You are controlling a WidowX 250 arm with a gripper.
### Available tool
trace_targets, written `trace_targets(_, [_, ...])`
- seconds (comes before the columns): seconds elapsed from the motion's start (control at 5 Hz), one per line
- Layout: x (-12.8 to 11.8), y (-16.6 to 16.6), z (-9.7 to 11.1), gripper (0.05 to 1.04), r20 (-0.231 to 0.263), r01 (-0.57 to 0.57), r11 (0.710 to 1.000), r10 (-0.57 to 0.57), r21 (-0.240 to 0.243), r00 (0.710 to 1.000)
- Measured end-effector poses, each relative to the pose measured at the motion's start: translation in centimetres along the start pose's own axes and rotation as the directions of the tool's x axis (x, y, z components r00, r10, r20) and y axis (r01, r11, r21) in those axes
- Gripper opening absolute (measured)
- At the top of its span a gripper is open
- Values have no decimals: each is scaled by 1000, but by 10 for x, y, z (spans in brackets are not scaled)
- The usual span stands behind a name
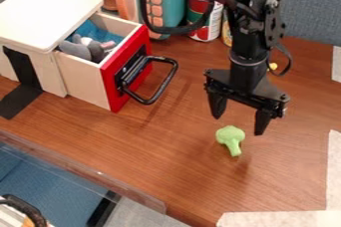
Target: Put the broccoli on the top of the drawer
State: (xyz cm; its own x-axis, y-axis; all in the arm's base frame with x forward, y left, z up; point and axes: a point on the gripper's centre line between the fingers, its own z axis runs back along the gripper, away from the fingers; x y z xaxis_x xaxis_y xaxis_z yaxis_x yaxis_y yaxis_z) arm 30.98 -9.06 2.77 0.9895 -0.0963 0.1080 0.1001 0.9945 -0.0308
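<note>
My gripper (238,121) hangs over the right half of the wooden table, its two fingers spread wide with nothing between them. Just below the fingertips in the view, a light green broccoli (230,138) lies on the table with its stem toward the front; gripper and broccoli look apart. The drawer unit, at the upper left, has a flat white top (50,14). Its drawer with a red front (126,71) and black handle is pulled out and holds a grey plush toy (85,48) and something blue.
Behind the drawer stand a teal toy appliance (166,2) with orange buttons and a can (207,22). A small yellow thing (273,65) is behind the gripper. Black tape holds the drawer unit's side. A clear barrier edge (86,169) runs along the front left.
</note>
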Motion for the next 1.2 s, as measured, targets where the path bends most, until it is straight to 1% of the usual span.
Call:
trace_targets(0.4, [-11,4,-15,999,-107,-7,998,14,64,994])
trace_targets(0.6, [-14,4,-29,999,-172,-21,996,36,86,984])
trace_targets(0.8, [-12,3,-33,963,-198,-40,994,59,100,978])
trace_targets(1.0, [-12,3,-34,708,-188,-43,994,61,97,980])
trace_targets(1.2, [-8,7,-10,670,-122,-56,995,65,76,990])
